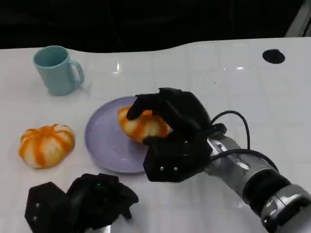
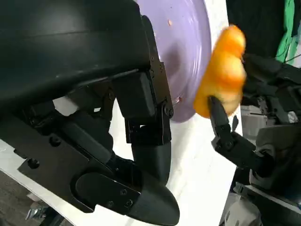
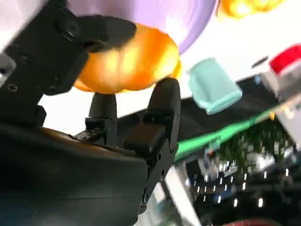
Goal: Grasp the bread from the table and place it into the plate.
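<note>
My right hand point(image 1: 177, 131) grips an orange-and-white striped bread point(image 1: 143, 125) and holds it over the right half of the purple plate point(image 1: 104, 141). In the left wrist view the bread point(image 2: 225, 70) hangs a little off the plate point(image 2: 183, 47), with right-hand fingers point(image 2: 235, 141) around it. The right wrist view shows fingers point(image 3: 162, 108) clamped on both sides of the bread point(image 3: 129, 61), with the plate point(image 3: 188, 14) behind it. A second striped bread point(image 1: 46, 144) lies on the table left of the plate. My left hand point(image 1: 85, 201) hovers at the near left edge and holds nothing.
A light blue mug point(image 1: 58, 69) stands at the back left, handle to the right. A small black round mark point(image 1: 273, 56) sits at the far right of the white table point(image 1: 243, 97). A black cable point(image 1: 238, 116) loops off my right wrist.
</note>
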You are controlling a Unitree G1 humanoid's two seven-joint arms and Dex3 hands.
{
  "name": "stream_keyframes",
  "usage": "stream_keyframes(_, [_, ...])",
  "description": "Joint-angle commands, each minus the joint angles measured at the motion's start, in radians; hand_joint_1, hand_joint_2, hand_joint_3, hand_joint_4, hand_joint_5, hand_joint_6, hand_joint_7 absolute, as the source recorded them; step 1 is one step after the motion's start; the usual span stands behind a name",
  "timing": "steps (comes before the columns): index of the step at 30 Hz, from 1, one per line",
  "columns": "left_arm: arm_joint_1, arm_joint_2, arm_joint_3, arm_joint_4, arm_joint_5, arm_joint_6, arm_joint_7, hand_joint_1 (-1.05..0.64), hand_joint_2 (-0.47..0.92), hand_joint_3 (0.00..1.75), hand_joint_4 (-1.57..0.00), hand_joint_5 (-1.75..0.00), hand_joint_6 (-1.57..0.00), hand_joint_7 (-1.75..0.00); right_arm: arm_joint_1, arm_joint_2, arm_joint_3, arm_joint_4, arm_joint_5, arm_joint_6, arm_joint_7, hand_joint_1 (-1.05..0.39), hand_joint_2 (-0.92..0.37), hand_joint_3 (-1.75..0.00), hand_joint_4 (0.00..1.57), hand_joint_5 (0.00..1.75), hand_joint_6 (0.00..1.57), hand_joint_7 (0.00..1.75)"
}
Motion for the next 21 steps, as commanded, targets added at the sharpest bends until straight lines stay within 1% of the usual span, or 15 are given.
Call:
stream_keyframes(1, [0.019, 0.01, -0.001, -0.003, 0.013, 0.008, 0.014, -1.05, 0.63, 0.26, -0.92, -1.51, -1.49, -0.47, -0.017, -0.025, 0.012, -0.034, 0.009, 0.028, 0.099, -0.44, -0.84, -0.19, 0.12, 0.39, 0.37, 0.01])
stream_keyframes(2, [0.018, 0.011, -0.002, -0.003, 0.014, 0.007, 0.014, -1.05, 0.64, 0.26, -0.92, -1.51, -1.49, -0.47, -0.011, -0.03, 0.011, -0.049, 0.012, 0.04, 0.126, -0.47, -0.88, -0.13, 0.06, 0.41, 0.34, 0.01])
stream_keyframes(3, [0.018, 0.012, -0.002, -0.002, 0.014, 0.006, 0.013, -1.05, 0.64, 0.26, -0.92, -1.51, -1.49, -0.47, -0.005, -0.036, 0.012, -0.064, 0.013, 0.048, 0.146, -0.52, -0.9, -0.12, 0.02, 0.38, 0.29, 0.0])
stream_keyframes(6, [0.018, 0.012, -0.002, 0.0, 0.013, 0.003, 0.011, -1.05, 0.64, 0.26, -0.92, -1.51, -1.49, -0.47, 0.026, -0.055, 0.012, -0.129, 0.016, 0.071, 0.188, -0.57, -0.92, -0.13, 0.0, 0.33, 0.24, 0.0])
stream_keyframes(10, [0.017, 0.011, -0.001, -0.002, 0.011, 0.006, 0.01, -1.05, 0.64, 0.26, -0.92, -1.52, -1.48, -0.48, 0.073, -0.081, 0.007, -0.222, 0.023, 0.087, 0.221, -0.59, -0.92, -0.14, 0.0, 0.31, 0.23, 0.0])
stream_keyframes(15, [0.011, 0.009, 0.003, 0.008, 0.006, 0.0, 0.006, -1.05, 0.63, 0.25, -0.91, -1.53, -1.48, -0.48, 0.148, -0.117, -0.008, -0.361, 0.041, 0.097, 0.265, -0.58, -0.92, -0.14, 0.0, 0.34, 0.19, 0.0])
stream_keyframes(21, [0.006, 0.011, 0.003, 0.016, 0.011, -0.006, 0.008, -1.05, 0.63, 0.25, -0.91, -1.52, -1.48, -0.48, 0.259, -0.195, -0.024, -0.53, 0.046, 0.063, 0.275, -0.57, -0.92, -0.14, 0.0, 0.36, 0.19, 0.0])
